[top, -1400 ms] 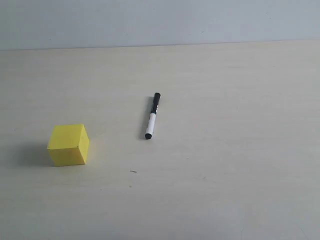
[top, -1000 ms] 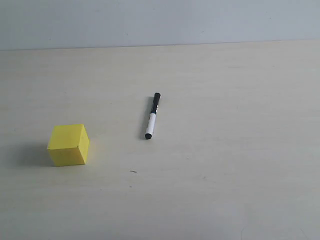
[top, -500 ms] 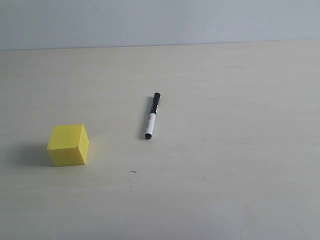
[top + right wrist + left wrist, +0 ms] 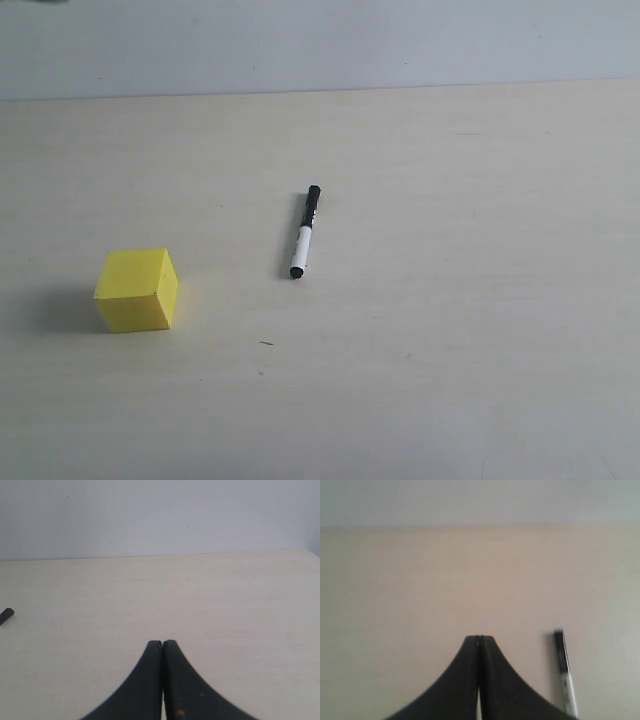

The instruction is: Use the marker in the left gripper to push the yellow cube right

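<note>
So the marker (image 4: pixel 304 232) isn't picked up yet. It lies flat mid-frame on the pale matte counter (image 4: pixel 480 300), slim white barrel with the black cap pointing up-frame. Lower left, well apart, sits the yellow cube (image 4: pixel 137 290), smooth and sharp-edged. On the left gripper (image 4: pixel 479 640) the curved black fingers are pressed together, empty; right gripper (image 4: pixel 162 643) is the same. Grabbing the marker comes first, I'd say.

Cube (image 4: pixel 137 290) bright yellow, plain, no markings, top face a shade lighter than the sides. Marker (image 4: pixel 304 232) white barrel with black print, black cap, black end. Desk (image 4: pixel 450 250) pale cream, faint wood-grain streaks, a few tiny dark specks. Wall (image 4: pixel 300 45) flat light grey-blue. Left hand (image 4: pixel 479 639) plain matte black; right hand (image 4: pixel 162 642) black too, one small reddish speck on it.
</note>
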Robot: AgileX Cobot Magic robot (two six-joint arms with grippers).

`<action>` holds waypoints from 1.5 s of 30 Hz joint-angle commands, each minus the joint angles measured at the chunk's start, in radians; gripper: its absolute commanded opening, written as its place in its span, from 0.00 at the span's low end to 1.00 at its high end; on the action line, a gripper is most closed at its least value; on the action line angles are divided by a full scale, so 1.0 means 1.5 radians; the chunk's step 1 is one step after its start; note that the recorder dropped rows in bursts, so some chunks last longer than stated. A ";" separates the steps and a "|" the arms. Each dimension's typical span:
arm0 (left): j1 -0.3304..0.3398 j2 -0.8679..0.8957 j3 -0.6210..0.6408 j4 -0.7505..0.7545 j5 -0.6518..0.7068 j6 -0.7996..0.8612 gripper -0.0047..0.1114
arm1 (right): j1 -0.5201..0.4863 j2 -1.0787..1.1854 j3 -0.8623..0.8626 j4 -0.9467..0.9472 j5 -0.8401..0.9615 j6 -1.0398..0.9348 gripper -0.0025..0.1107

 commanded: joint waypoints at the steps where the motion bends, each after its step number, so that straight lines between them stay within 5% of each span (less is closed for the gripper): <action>1: -0.070 0.155 -0.125 -0.032 0.236 0.066 0.04 | 0.001 -0.003 0.003 -0.001 -0.008 -0.001 0.02; 8: -0.169 0.313 -0.266 -0.031 0.351 0.070 0.04 | 0.001 -0.003 0.003 -0.001 -0.008 -0.001 0.02; 16: -0.229 0.435 -0.375 -0.027 0.358 0.071 0.08 | 0.003 -0.003 0.003 -0.001 -0.008 -0.001 0.02; 25: -0.235 0.507 -0.398 -0.030 0.341 0.037 0.47 | 0.036 -0.003 0.003 -0.001 -0.008 -0.001 0.02; 45: -0.235 0.595 -0.398 -0.047 0.273 0.010 0.48 | 0.036 -0.003 0.003 -0.001 -0.008 -0.001 0.02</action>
